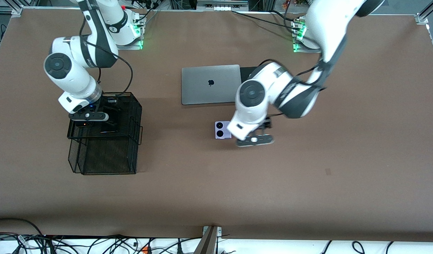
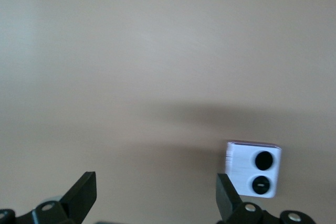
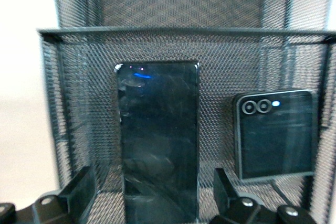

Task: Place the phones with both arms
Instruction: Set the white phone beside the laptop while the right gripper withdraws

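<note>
The white-lilac phone (image 1: 222, 129) with two black circles lies on the brown table, nearer the front camera than the laptop. My left gripper (image 1: 264, 124) hangs open and empty just beside it, toward the left arm's end; in the left wrist view the phone (image 2: 254, 169) sits outside one finger (image 2: 227, 195) of the gripper (image 2: 156, 192). My right gripper (image 1: 110, 121) is over the black mesh organiser's upper tray (image 1: 133, 106). There the long slim black phone (image 3: 157, 135) lies flat between the open fingers of the gripper (image 3: 155, 192), with gaps on both sides. The black flip phone (image 3: 275, 135) lies beside it.
A closed grey laptop (image 1: 210, 84) lies mid-table toward the robots' bases, with a dark flat thing (image 1: 247, 72) at its edge under the left arm. The mesh organiser's lower tray (image 1: 103, 158) juts toward the front camera. Cables run along the table's front edge.
</note>
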You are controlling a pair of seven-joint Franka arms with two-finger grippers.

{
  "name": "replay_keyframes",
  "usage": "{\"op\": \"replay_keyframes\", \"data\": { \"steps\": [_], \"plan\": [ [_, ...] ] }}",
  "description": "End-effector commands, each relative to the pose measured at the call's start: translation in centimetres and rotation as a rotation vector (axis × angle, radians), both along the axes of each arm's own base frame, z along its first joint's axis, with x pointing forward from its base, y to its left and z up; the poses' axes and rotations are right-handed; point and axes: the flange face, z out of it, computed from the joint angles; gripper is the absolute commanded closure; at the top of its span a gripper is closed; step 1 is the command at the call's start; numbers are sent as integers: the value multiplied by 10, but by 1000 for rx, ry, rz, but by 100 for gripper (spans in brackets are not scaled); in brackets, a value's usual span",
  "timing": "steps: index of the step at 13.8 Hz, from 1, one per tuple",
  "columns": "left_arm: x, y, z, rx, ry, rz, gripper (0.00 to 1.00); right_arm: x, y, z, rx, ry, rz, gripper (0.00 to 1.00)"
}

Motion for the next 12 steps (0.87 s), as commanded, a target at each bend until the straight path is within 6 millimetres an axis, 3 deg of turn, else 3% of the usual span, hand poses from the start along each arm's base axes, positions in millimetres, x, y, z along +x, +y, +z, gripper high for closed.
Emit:
{"op": "replay_keyframes", "data": {
  "steps": [1,3,5,7,10,12],
  "plan": [
    [5,66,46,58,61,-35,0,19,8,65,12,28,-11,0],
    [15,120,87,58,64,-96,0,28,19,100,10,17,-12,0],
    [26,175,108,40,88,-173,0,35,41,119,61,-7,-89,0],
    [24,215,130,44,111,-201,0,38,95,118,55,-24,-109,0],
    [8,257,193,-20,50,-199,0,40,185,104,56,-44,-171,0],
    [-2,302,209,-78,43,-148,0,36,252,88,86,-40,-203,0]
  ]
}}
